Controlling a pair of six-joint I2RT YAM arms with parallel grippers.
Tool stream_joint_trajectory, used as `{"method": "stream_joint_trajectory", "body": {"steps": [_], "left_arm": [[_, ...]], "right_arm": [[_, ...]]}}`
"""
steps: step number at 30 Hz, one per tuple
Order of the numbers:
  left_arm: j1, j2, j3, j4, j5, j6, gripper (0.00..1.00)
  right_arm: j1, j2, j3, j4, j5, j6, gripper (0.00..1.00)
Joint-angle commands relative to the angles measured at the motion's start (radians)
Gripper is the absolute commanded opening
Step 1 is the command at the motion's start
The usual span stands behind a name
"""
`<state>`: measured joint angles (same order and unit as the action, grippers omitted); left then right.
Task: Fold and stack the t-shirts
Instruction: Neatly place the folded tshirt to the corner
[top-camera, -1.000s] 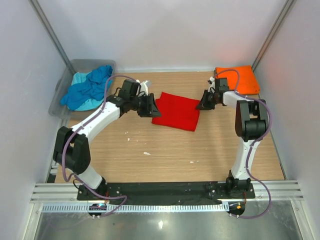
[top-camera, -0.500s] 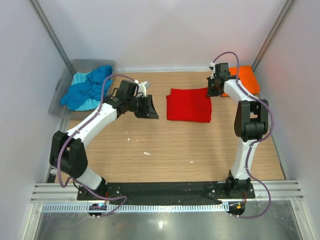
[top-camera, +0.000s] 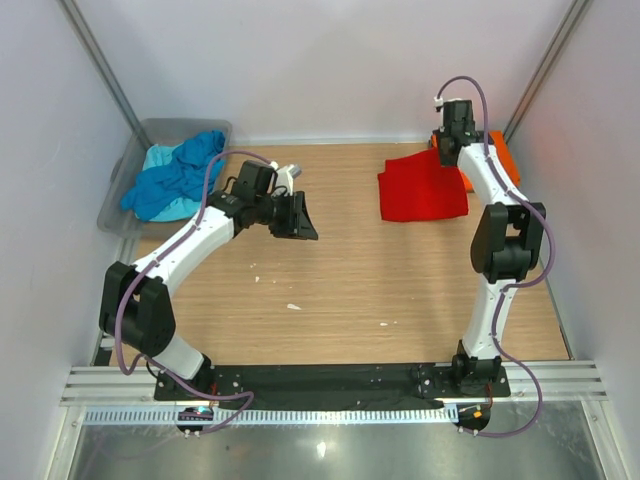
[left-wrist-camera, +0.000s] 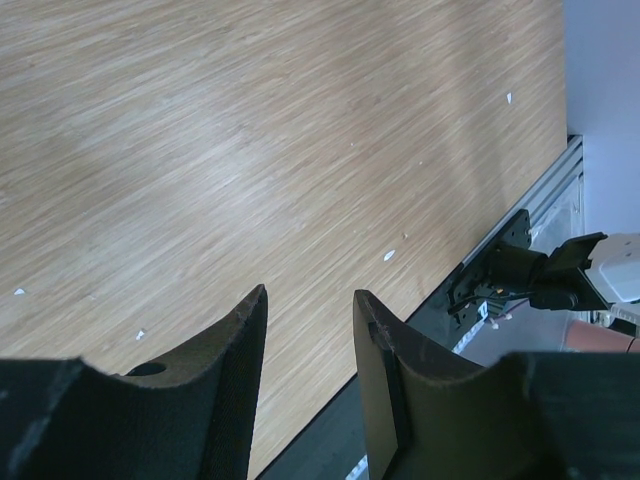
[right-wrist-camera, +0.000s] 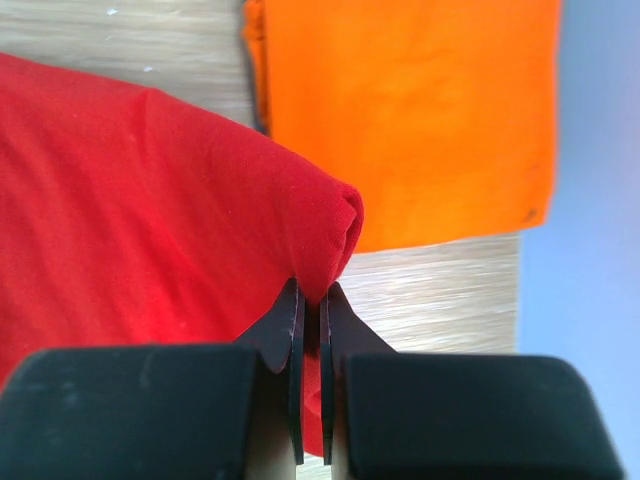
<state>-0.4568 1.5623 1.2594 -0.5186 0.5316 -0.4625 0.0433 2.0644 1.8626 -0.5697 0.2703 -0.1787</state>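
Nearest the arm bases, the light wooden table (top-camera: 350, 290) is bare apart from a few pale specks, and nothing of the task lies on this side of the flat, square-folded orange cloth t-shirt (top-camera: 500, 158) that sits in the far right corner. Well to the left of that orange t-shirt and a little nearer, the left fingers (top-camera: 300, 222) hang over the wood with a moderate gap between them and nothing in it (the left wrist view shows only table grain past the tips). Farther on, just left of the orange t-shirt, is the folded bright red cloth t-shirt (top-camera: 420, 190). The right fingers (right-wrist-camera: 296, 318) are pinched tight on its folded edge, which is lifted so that the rounded fold stands up in front of the orange cloth. Its far right corner reaches the orange t-shirt's left side in the overhead view, though I cannot tell whether the two fabrics touch. Across the table from the orange t-shirt, at the far left, the grey translucent plastic tub (top-camera: 185, 124) holds a crumpled blue cloth t-shirt (top-camera: 175, 185) heaped over a crumpled pale turquoise cloth t-shirt (top-camera: 160, 157). Both are unfolded. My read is that the job is around halfway. One t-shirt is folded and placed, and a second is folded and gripped but not yet squarely on top. Two wait in the tub to be pulled out, folded and stacked.
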Motion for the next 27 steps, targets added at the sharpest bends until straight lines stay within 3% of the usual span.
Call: {"method": "stream_joint_trajectory", "body": {"steps": [1,15,20,27], "left_arm": [[0.004,-0.007,-0.002,-0.003,0.036,0.016,0.41],[0.004,0.018,-0.011,0.005,0.056,0.008,0.41],[0.004,0.024,-0.008,0.0,0.053,0.012,0.41],[0.004,0.036,-0.009,-0.006,0.045,0.015,0.41]], "right_arm": [[-0.013,-0.075,0.073,0.042,0.081,-0.088,0.01],[-0.082,-0.015,0.29,0.068,0.076,-0.173,0.01],[-0.143,0.016,0.361,0.044,0.006,-0.142,0.01],[-0.229,0.183,0.472,0.073,-0.079,-0.113,0.01]]}}
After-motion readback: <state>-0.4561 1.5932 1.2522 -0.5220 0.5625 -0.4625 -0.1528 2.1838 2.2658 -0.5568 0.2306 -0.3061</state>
